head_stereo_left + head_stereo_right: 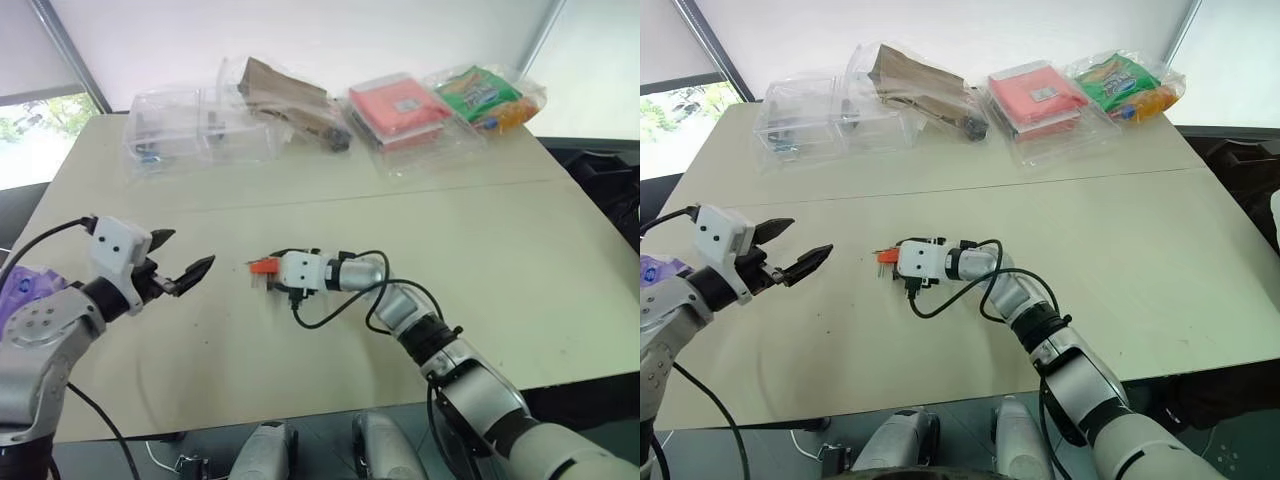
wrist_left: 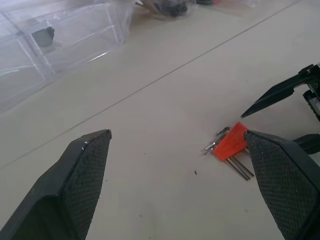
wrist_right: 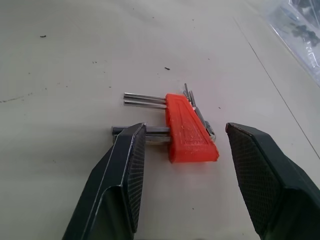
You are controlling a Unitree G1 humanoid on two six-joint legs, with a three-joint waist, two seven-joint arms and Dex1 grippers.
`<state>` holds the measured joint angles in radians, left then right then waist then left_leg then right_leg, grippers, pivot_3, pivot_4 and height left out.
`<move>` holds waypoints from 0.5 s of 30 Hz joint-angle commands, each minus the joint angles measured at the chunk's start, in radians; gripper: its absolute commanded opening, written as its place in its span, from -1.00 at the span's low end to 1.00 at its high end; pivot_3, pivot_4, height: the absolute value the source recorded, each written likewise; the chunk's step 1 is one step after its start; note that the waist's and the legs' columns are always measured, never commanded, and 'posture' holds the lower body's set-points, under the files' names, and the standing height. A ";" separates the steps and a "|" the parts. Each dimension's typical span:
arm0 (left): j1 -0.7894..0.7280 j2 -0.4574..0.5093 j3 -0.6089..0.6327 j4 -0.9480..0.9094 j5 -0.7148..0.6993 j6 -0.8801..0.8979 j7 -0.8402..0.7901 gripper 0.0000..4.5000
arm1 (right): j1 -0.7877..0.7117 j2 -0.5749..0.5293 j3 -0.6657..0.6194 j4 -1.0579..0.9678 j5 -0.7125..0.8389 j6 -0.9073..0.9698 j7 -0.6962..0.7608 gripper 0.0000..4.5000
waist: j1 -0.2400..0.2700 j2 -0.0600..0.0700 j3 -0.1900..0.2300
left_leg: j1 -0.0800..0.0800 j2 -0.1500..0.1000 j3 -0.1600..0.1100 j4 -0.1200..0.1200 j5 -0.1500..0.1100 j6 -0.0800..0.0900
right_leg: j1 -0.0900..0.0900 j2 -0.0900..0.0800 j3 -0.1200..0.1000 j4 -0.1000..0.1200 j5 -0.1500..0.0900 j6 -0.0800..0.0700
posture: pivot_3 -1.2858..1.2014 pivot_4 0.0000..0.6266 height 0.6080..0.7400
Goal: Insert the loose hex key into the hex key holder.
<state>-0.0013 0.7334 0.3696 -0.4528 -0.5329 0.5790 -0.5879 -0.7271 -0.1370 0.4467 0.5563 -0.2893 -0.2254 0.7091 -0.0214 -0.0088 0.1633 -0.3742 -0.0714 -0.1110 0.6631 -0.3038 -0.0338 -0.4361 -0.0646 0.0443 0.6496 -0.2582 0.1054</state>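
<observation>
Holder: the small red-orange plastic wedge-shaped hex key holder lies flat on the table, about midway between its left and right edges and nearer the near edge than the far one; grey metal keys stick out of both its ends.
Loose key: I cannot tell a separate loose hex key apart from the rods in the block.
Right gripper: the right gripper stands partly open, one black finger on each side of the holder, gripping nothing; one finger overlaps the ends of the lower rods.
Left gripper: the left gripper hovers wide apart and empty, near the table's left edge, pointing toward the holder.
Surface: a pale beige table, matte, with a thin seam running left to right and a few dark specks.
Far edge: clear plastic boxes, a brown paper bag, a red packet in clear plastic, and a green and orange packet.
Room: white wall panels behind; a window at the far left corner.
</observation>
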 commanded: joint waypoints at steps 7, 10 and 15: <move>-0.023 -0.016 0.004 -0.019 0.009 -0.023 0.009 0.96 | -0.060 -0.043 -0.041 -0.010 0.028 0.013 0.026 0.16 | 0.000 0.000 0.000 | 0.000 0.000 0.000 0.000 0.000 0.000 | 0.000 0.000 0.000 0.000 0.000 0.000 | 0.03 -0.52 1.00; -0.030 -0.017 0.000 -0.014 0.012 -0.024 0.006 0.96 | -0.047 -0.044 -0.017 -0.001 0.008 0.002 0.023 0.16 | 0.000 0.000 0.000 | 0.000 0.000 0.000 0.000 0.000 0.000 | 0.000 0.000 0.000 0.000 0.000 0.000 | 0.03 -0.52 1.00; -0.034 -0.018 -0.002 -0.014 0.015 -0.023 0.005 0.96 | -0.026 -0.024 0.008 -0.002 0.006 0.014 0.034 0.16 | -0.002 0.000 0.000 | 0.000 0.000 0.000 0.000 0.000 0.000 | 0.000 0.000 0.000 0.000 0.000 0.000 | 0.03 -0.52 1.00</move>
<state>-0.0273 0.7149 0.3654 -0.4520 -0.5232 0.5751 -0.5846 -0.7540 -0.1776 0.4417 0.5732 -0.2827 -0.2053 0.7349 -0.0234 -0.0088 0.1633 -0.3742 -0.0712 -0.1111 0.6629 -0.3038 -0.0338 -0.4362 -0.0646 0.0443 0.6495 -0.2581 0.1054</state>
